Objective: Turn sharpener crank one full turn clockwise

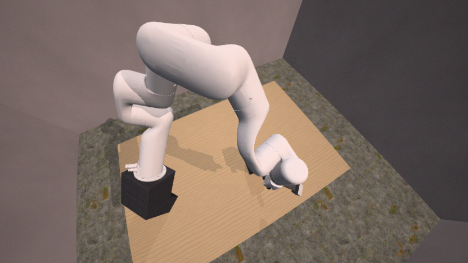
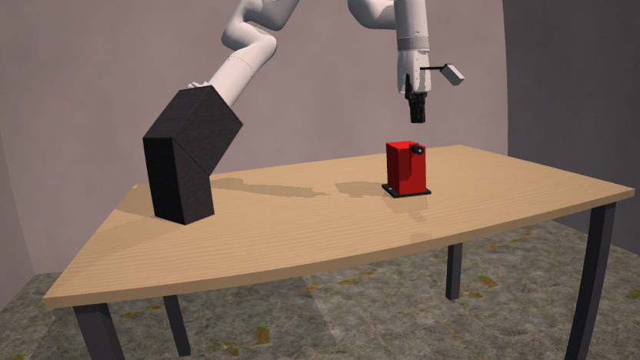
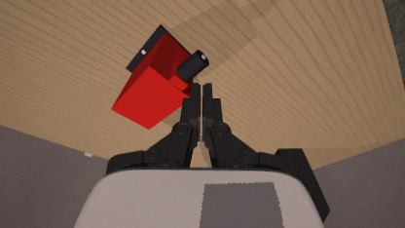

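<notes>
Red boxy sharpener on flat black base plate, mid wood-grain tabletop, well in from every edge. Short black cylindrical knob at top of its circle. Gripper hangs above knob, apart from it; jaws clenched on nothing. Open tabletop around sharpener.
</notes>
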`<act>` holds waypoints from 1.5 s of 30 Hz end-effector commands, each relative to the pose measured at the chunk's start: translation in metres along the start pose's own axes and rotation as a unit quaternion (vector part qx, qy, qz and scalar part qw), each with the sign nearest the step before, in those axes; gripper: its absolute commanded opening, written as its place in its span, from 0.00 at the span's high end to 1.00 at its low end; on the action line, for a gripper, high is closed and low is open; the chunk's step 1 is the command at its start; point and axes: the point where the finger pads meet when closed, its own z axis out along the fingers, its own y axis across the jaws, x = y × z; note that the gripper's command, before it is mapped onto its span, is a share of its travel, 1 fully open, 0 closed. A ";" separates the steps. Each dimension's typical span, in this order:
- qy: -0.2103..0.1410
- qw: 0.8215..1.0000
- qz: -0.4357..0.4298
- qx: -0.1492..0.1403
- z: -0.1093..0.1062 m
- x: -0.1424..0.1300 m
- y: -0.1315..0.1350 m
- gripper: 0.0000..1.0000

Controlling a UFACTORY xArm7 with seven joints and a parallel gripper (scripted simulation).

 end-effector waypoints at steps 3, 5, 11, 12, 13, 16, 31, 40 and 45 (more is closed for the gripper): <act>-0.001 0.993 0.115 -0.004 -0.002 0.001 0.001 1.00; -0.001 0.989 0.146 -0.004 -0.002 0.001 0.001 1.00; -0.001 0.972 0.234 -0.004 -0.002 0.002 0.001 1.00; -0.001 0.970 0.244 -0.004 -0.002 0.002 0.001 1.00; -0.001 0.966 0.257 -0.004 -0.002 0.002 0.001 1.00; -0.001 0.953 0.302 -0.004 -0.002 0.002 0.001 1.00; 0.000 0.920 0.391 -0.004 -0.002 0.002 0.001 1.00; 0.000 0.920 0.391 -0.004 -0.002 0.002 0.001 0.46; 0.000 0.920 0.391 -0.004 -0.002 0.002 0.001 0.46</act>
